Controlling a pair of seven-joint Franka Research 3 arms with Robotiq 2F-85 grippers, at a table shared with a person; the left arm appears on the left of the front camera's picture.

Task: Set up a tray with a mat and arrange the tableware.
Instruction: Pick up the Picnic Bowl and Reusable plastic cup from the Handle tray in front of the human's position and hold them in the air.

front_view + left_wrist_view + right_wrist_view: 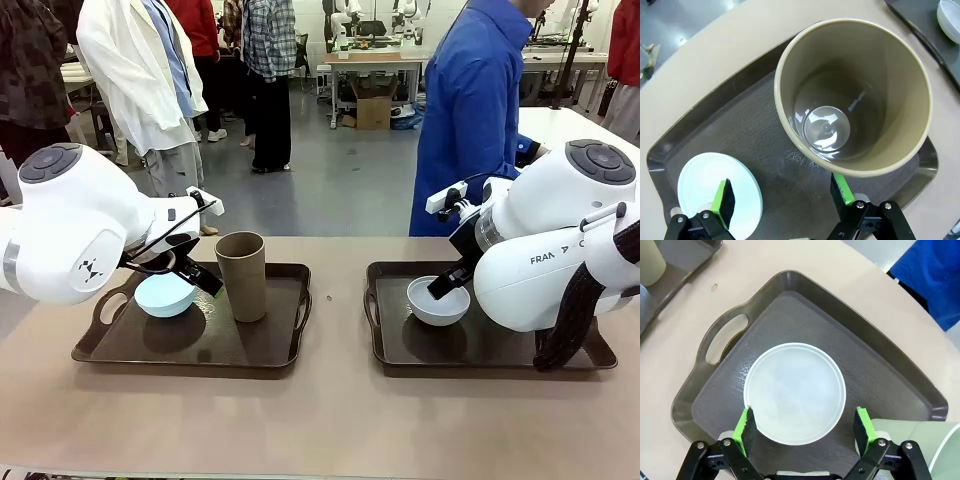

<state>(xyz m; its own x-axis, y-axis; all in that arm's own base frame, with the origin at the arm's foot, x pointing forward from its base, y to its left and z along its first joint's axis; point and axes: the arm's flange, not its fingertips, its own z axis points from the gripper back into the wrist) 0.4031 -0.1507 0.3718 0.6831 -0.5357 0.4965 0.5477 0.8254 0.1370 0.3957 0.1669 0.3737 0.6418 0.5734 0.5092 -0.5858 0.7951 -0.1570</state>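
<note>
While it gapes, right end effector (pixel 804 413) overhangs bowl (pixel 795 390).

Left arm (pixel 70 235) bent in from left, left gripper (pixel 782 189) pointing down, jaws spread wide, right arm (pixel 560 240) from right, right gripper (pixel 805 419) lowered, jaws likewise spread.

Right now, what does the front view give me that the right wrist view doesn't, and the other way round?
The front view adds the left gripper, open at the pale blue bowl, and the brown cup seen whole and upright on the left tray. The right wrist view adds the pale green cup close by the right gripper, whose open pads span the white bowl. Both share the white bowl, the right tray, part of the brown cup and left tray, and the person's blue coat.
</note>
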